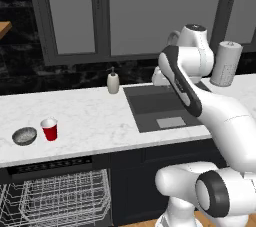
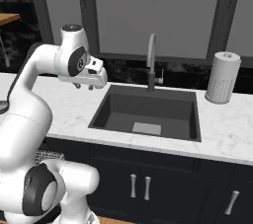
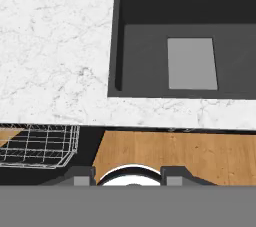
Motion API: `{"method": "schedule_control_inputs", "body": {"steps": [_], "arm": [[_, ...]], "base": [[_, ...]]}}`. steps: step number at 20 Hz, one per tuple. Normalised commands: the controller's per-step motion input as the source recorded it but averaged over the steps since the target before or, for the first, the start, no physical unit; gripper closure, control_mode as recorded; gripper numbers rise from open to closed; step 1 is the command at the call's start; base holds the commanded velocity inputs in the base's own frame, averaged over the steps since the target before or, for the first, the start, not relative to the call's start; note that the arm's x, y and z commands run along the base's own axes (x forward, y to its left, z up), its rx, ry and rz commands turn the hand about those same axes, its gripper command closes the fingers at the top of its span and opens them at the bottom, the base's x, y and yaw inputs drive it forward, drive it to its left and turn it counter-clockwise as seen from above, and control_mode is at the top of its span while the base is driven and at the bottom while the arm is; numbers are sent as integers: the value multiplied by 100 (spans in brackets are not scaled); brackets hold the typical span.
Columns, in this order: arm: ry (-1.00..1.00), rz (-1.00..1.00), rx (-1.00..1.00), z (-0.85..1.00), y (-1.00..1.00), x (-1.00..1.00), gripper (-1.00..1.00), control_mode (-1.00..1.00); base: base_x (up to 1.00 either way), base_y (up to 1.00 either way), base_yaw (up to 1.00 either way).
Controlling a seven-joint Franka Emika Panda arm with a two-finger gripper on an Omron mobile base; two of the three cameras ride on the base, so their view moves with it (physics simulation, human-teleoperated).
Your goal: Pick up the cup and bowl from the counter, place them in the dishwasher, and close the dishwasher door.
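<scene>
The red cup (image 1: 49, 129) stands upright on the white marble counter (image 1: 90, 116) near its left end. The grey bowl (image 1: 24, 135) lies just left of it, a small gap apart. Below them the dishwasher (image 1: 50, 167) is open, its white wire rack (image 1: 57, 196) pulled out; the door itself is out of view. My gripper (image 2: 84, 87) hangs open above the counter by the sink's left edge, far right of the cup and bowl. In the hand view its fingertips (image 3: 82, 175) stand wide apart with nothing between them, seen against the wooden floor and my white base.
A dark inset sink (image 1: 160, 106) with a tall faucet (image 2: 151, 62) sits mid-counter. A cream soap dispenser (image 1: 113, 82) stands at the sink's back left corner. A paper towel roll (image 1: 226, 63) stands at the far right. Wooden floor (image 3: 175, 151) lies below.
</scene>
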Motion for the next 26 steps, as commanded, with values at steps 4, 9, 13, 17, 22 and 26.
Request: {"method": "schedule_control_inputs", "body": {"steps": [4,9,13,17,22,26], "arm": [[-1,1,0,0,4,-49,-100,-100],[-6,1,0,-5,9,-92,-100,-100],[-16,0,0,-1,4,-66,-100,-100],[-17,0,0,0,0,-24,-100,-100],[-16,0,0,0,3,-15,-100,100],[0,0,0,0,0,0,-100,100]], "base": [[0,0,0],[0,0,0],[0,0,0],[0,0,0],[-11,1,0],[-49,7,0]]}}
